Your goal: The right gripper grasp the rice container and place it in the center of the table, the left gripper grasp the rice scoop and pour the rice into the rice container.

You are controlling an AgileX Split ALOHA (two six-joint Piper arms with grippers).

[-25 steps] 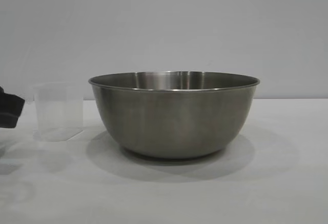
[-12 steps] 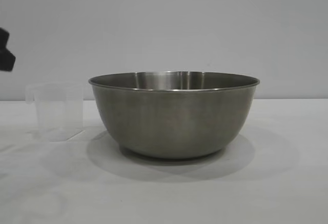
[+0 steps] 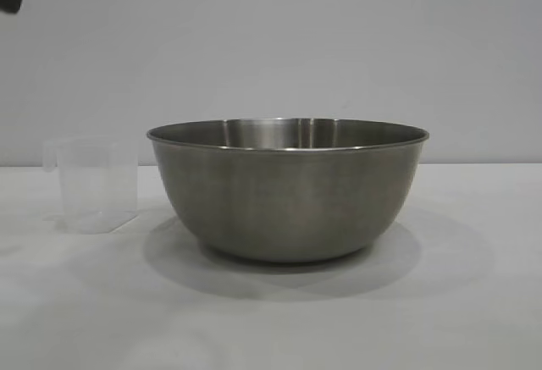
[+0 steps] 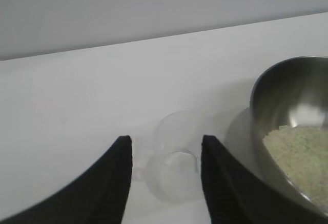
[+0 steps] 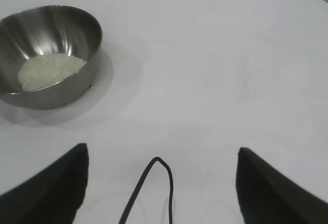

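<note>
Now, rice (image 5: 48,70) sits in rice container (image 3: 288,188), rice scoop (image 3: 95,185) empty at its 9 o'clock. Left gripper (image 4: 164,180) fingers spread above scoop, right gripper (image 5: 161,183) fingers spread too. You could knock scoop over.

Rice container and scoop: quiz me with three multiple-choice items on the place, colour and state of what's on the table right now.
1. Where does the rice scoop stand?
A. inside the rice container
B. on the table, on the left arm's side of the rice container
C. in the right gripper

2. What colour is the rice?
A. off-white
B. brown
C. black

3. How is the left gripper?
A. shut on the scoop
B. shut on the bowl rim
C. open, holding nothing

Answers: 1 B, the exterior view shows it upright beside the rice container. 2 A, pale grains lie in the bowl. 3 C, its jaws stand apart above the scoop.
</note>
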